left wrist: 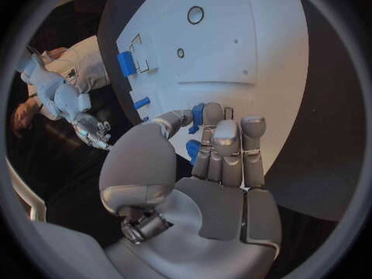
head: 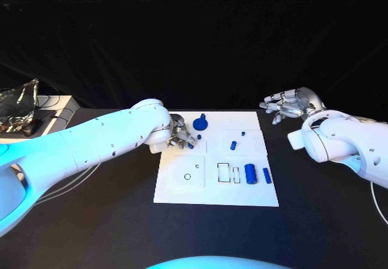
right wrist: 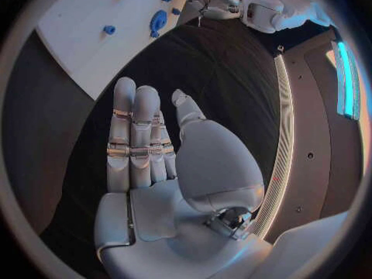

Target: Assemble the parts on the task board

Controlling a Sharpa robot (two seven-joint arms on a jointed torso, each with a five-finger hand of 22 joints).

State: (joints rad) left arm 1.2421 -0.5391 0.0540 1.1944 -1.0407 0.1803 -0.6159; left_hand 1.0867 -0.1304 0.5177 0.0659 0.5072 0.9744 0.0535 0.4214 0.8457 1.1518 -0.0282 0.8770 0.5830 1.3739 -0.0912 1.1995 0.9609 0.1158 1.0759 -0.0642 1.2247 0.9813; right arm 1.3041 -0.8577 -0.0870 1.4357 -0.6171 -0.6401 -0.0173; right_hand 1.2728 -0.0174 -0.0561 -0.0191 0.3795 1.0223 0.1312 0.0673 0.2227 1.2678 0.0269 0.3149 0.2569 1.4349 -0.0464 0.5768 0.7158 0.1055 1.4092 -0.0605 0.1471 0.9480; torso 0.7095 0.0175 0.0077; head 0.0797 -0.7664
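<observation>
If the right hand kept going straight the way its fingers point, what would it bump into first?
Probably the near edge of the task board. The right hand is open above bare black table, fingers aimed at that white plate; nothing lies between. Depth is hard to judge.

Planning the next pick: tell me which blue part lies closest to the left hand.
The small blue peg beside the left hand's fingers; the other blue parts lie farther right.

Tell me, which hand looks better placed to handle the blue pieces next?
Probably the left hand: it is over the task board with fingers at a small blue part. The right hand hovers off the board, holding nothing.
</observation>
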